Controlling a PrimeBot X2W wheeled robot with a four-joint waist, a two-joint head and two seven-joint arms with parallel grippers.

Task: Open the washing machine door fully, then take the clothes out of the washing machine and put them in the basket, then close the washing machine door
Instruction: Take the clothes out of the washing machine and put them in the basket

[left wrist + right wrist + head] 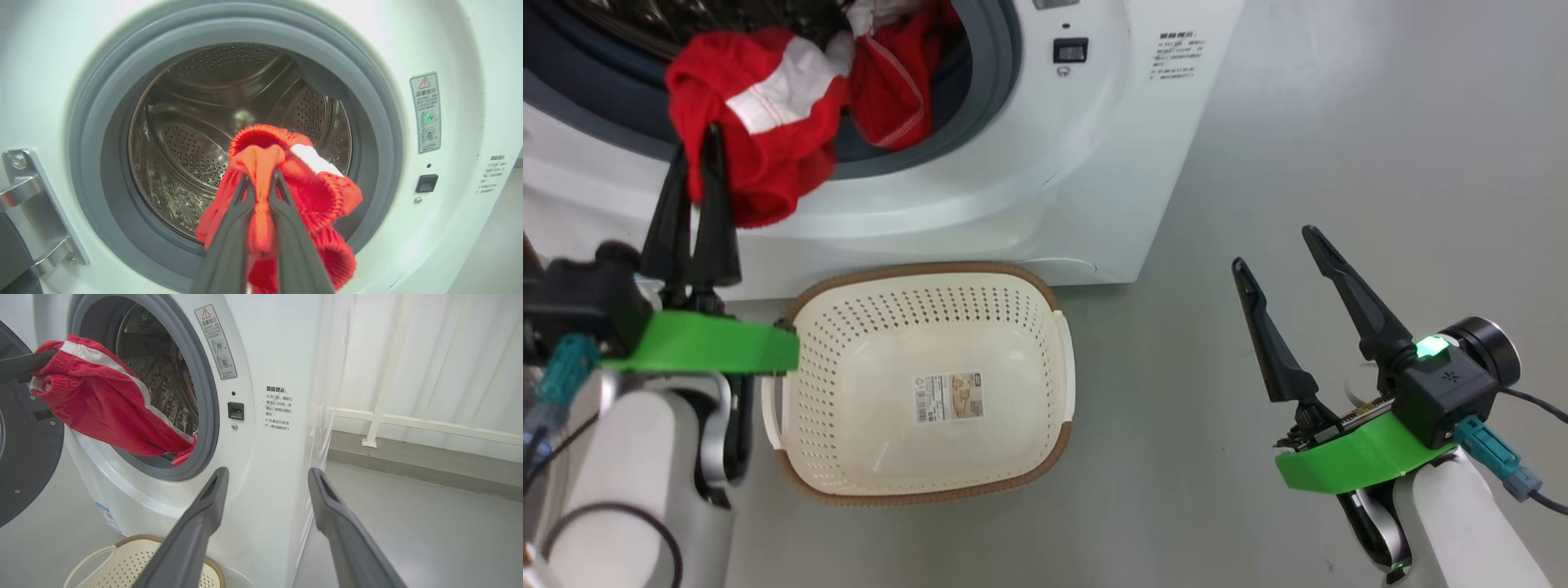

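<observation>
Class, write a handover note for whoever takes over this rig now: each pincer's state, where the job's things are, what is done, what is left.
Left pincer shut on the red garment at the opening of the washing machine; its tail lies over the rubber ring. Right pincer open, empty, above the floor.
Door open. Basket empty, on the floor before the machine.
Done: door open, garment gripped.
To do: garment into basket, check drum for more, close door.

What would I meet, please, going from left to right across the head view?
left gripper, pinching the red garment → basket → right gripper, open
</observation>
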